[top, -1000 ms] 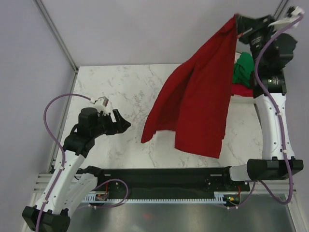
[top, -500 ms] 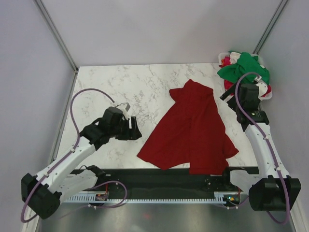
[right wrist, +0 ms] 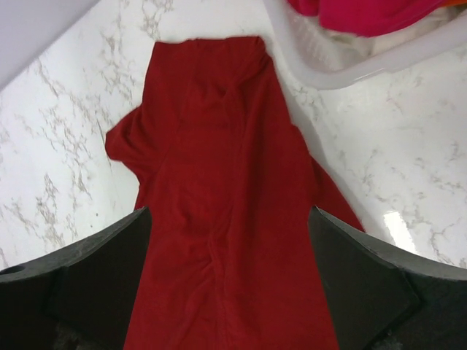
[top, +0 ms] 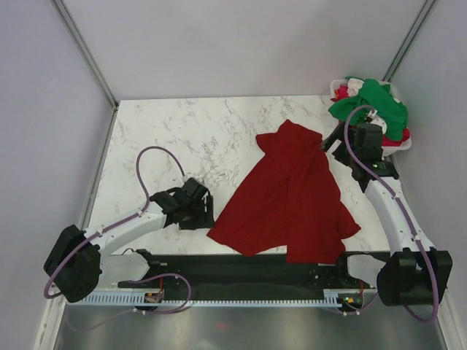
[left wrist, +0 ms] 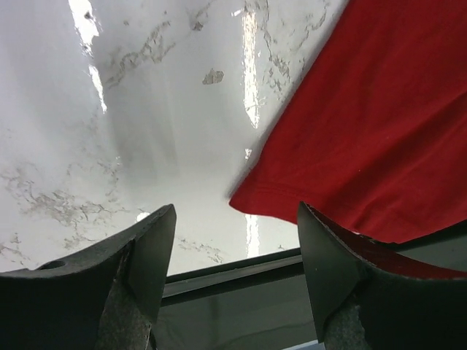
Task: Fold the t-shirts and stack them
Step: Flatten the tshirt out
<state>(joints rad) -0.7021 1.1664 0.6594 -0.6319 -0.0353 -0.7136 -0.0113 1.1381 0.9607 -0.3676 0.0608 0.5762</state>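
A dark red t-shirt [top: 292,197] lay crumpled on the table [top: 168,131].
The left gripper [top: 204,211] was wide open and empty beside the shirt's near left corner; the right gripper [top: 332,142], also open and empty, hung by its far end.

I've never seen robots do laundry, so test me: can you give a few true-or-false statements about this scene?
The dark red t-shirt lies rumpled on the marble table. True.
The right jaws are clamped on that shirt. False: they are open, holding nothing.
A green shirt is heaped on the white basket. True.
The left jaws are shut. False: they are open near the red shirt's corner, gripping nothing.
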